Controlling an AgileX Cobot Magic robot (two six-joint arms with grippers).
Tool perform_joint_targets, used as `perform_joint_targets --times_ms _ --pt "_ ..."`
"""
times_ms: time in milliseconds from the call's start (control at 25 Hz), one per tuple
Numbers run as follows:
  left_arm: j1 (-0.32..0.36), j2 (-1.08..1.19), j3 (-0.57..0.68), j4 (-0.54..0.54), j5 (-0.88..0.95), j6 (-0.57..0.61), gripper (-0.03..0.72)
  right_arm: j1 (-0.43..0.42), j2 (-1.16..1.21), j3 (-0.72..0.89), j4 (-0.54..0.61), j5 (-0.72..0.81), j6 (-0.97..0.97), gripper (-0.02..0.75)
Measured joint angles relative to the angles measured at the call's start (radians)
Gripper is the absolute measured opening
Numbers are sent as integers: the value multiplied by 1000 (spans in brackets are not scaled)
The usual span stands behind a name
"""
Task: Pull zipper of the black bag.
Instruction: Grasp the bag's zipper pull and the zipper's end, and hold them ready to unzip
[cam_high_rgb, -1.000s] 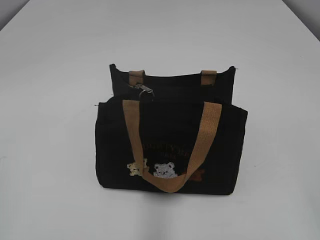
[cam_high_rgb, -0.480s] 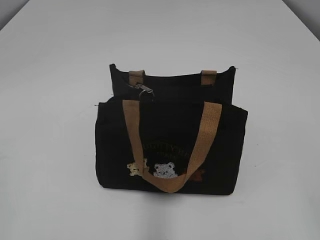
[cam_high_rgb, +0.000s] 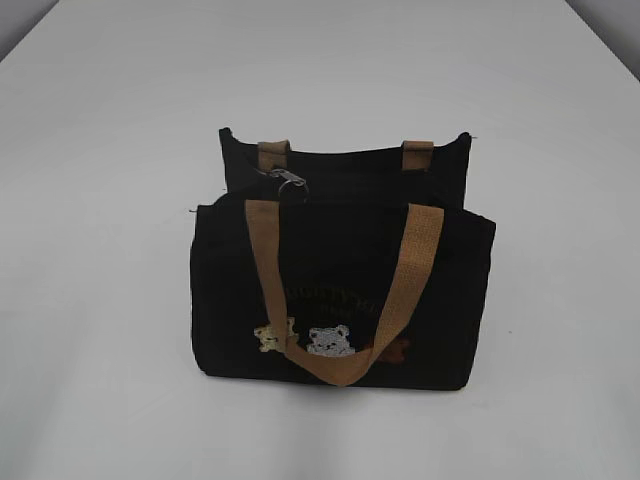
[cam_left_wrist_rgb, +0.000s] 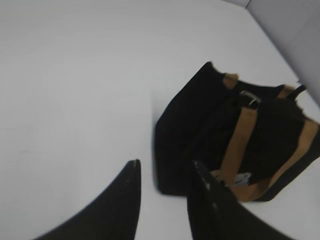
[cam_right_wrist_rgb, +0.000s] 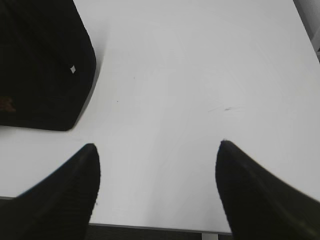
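The black bag (cam_high_rgb: 340, 275) stands upright in the middle of the white table, its front with tan handles and embroidered bears facing the camera. The zipper (cam_high_rgb: 288, 180), a small silvery pull with a ring, lies on top near the bag's left end. In the left wrist view the black bag (cam_left_wrist_rgb: 200, 135) and the zipper (cam_left_wrist_rgb: 249, 98) show ahead and to the right of my left gripper (cam_left_wrist_rgb: 165, 167), which is open and empty above the table. My right gripper (cam_right_wrist_rgb: 157, 150) is open and empty; a corner of the black bag (cam_right_wrist_rgb: 45, 65) shows at its upper left. Neither gripper shows in the exterior view.
The white table (cam_high_rgb: 100, 120) spreads around the bag on all sides. Its front edge (cam_right_wrist_rgb: 150, 227) runs just below my right gripper's fingers. A grey wall or floor shows past the table's far corners (cam_high_rgb: 20, 15).
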Motion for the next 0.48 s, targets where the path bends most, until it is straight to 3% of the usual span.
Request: perform_joint_targets --times_ms 120,360,480 --pt "0 148 -18 -155 -84 67 273 1 7 0 0 0 0 557" --pt "0 531 -79 -498 -118 366 432 2 167 0 1 -4 -7 557" --pt "0 739 -142 -581 -72 487 463 11 261 -1 2 -6 -28 557"
